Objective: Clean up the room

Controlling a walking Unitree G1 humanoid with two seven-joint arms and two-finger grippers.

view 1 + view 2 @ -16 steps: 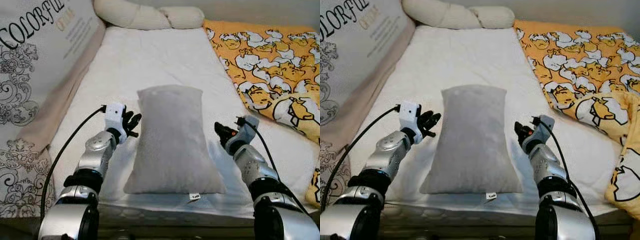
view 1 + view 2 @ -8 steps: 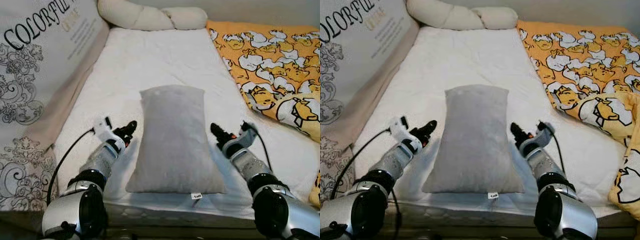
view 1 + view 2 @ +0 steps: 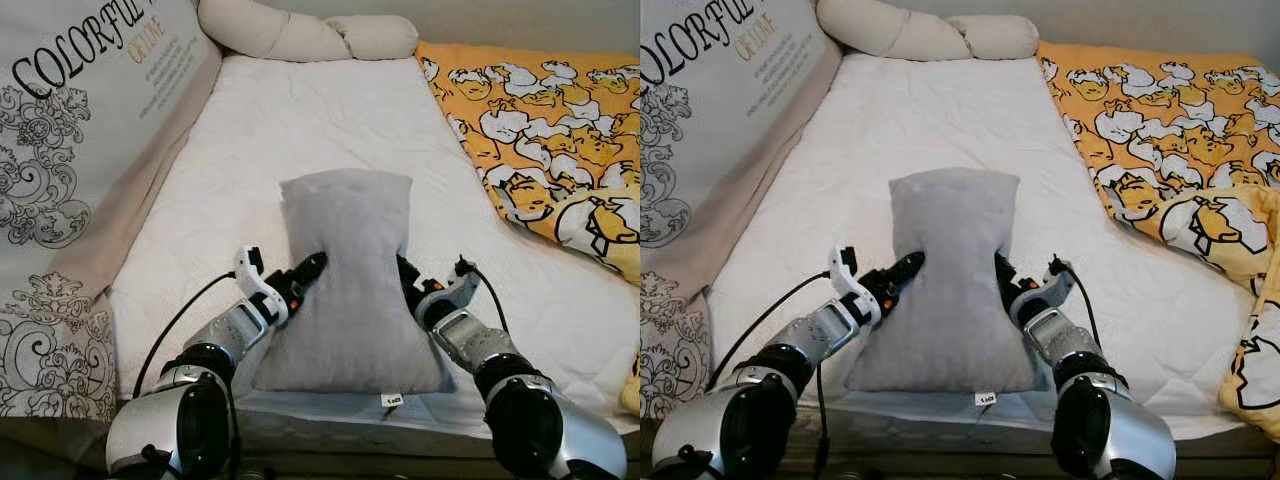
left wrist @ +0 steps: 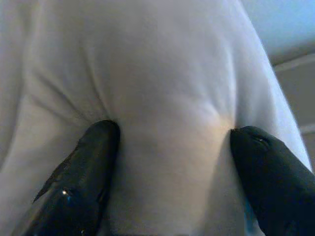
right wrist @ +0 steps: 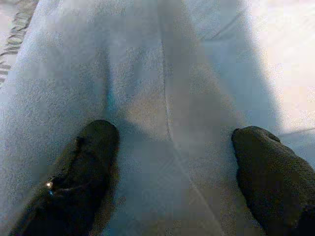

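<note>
Now the soft grey rectangular fabric pillow point(image 3: 347, 280) lies lengthwise on the white quilted mattress point(image 3: 300, 120) of the bed, near the front edge, small white tag point(image 3: 391, 400) at its near end. Both grippers press into its long sides at mid-length, pinching it into a waist. Left gripper point(image 3: 303, 273) touches the pillow's left side; in the left wrist view its two black fingers point(image 4: 81, 172) are spread apart with pillow fabric bulging between them, creased at the tips. Right gripper point(image 3: 408, 280) touches the right side; in the right wrist view its fingers point(image 5: 78, 172) are likewise spread, pushed into the grey cloth, not closed on it.

Step in hand, as I judge it: two-arm squeeze grasp of the pillow, contact made, lift not yet done. Next move likely calls for even inward pressure from both arms, then raising the pillow and carrying it toward the head of the bed; soft filling may slip if pressure drops.

Counts: one grey pillow, two grippers, one long cream bolster cushion point(image 3: 300, 30) at the head of the bed, one orange cartoon-print blanket point(image 3: 545, 140) on the right, one printed white wall cloth with "COLORFUL" lettering point(image 3: 80, 130) on the left.
</note>
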